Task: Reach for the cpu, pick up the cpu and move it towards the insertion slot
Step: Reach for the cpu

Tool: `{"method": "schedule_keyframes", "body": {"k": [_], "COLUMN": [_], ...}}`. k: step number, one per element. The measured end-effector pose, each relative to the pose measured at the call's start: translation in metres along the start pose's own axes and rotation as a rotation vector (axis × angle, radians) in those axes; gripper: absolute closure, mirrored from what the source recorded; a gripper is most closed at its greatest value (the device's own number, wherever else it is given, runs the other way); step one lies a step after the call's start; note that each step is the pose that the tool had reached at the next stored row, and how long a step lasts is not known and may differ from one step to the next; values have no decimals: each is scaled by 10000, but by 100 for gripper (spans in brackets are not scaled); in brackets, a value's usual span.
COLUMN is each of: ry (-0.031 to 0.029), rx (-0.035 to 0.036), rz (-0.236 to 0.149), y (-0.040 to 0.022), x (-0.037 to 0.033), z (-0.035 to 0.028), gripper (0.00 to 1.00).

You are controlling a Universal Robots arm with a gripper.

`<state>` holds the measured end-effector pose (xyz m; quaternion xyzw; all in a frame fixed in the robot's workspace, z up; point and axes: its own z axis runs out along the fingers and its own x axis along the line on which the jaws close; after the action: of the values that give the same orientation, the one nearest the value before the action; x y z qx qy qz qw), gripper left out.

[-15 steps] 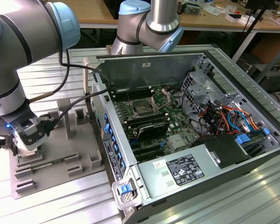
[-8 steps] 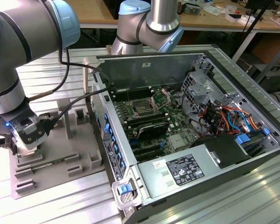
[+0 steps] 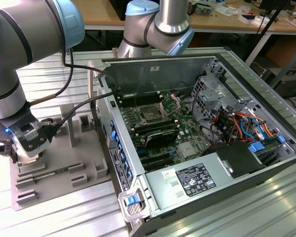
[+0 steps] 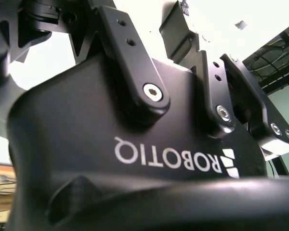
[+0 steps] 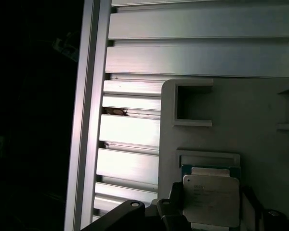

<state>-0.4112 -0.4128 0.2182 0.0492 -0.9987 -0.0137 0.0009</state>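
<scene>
The cpu (image 5: 211, 199), a small square chip with a pale silvery top on a green base, lies over a shallow recess of the grey fixture plate (image 5: 260, 120). My gripper (image 5: 211, 214) is shut on it, with a dark finger against each side edge. In the exterior view the gripper (image 3: 20, 157) is low over that plate (image 3: 64, 163), at the view's left and outside the computer case. The insertion slot (image 3: 150, 114) is a dark square socket on the motherboard, its shiny frame (image 3: 170, 104) hinged up. The second wrist view looks along the gripper's black housing (image 4: 111, 110).
The open computer case (image 3: 207, 128) takes up the exterior view's right, with a raised side wall (image 3: 153, 74), a drive cage (image 3: 207, 94), cables (image 3: 241, 123) and a power supply (image 3: 197, 180). Grey blocks (image 3: 84, 123) stand on the fixture plate. Ribbed aluminium table (image 5: 135, 130) surrounds it.
</scene>
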Motion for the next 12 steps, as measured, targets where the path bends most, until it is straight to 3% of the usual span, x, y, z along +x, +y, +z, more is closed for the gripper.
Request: {"method": "schedule_keyframes", "body": {"k": [12], "ry": [-1], "rx": [-1], "rz": [0], "y": [1], "x": [0], "z": [-47], "gripper": [45]}}
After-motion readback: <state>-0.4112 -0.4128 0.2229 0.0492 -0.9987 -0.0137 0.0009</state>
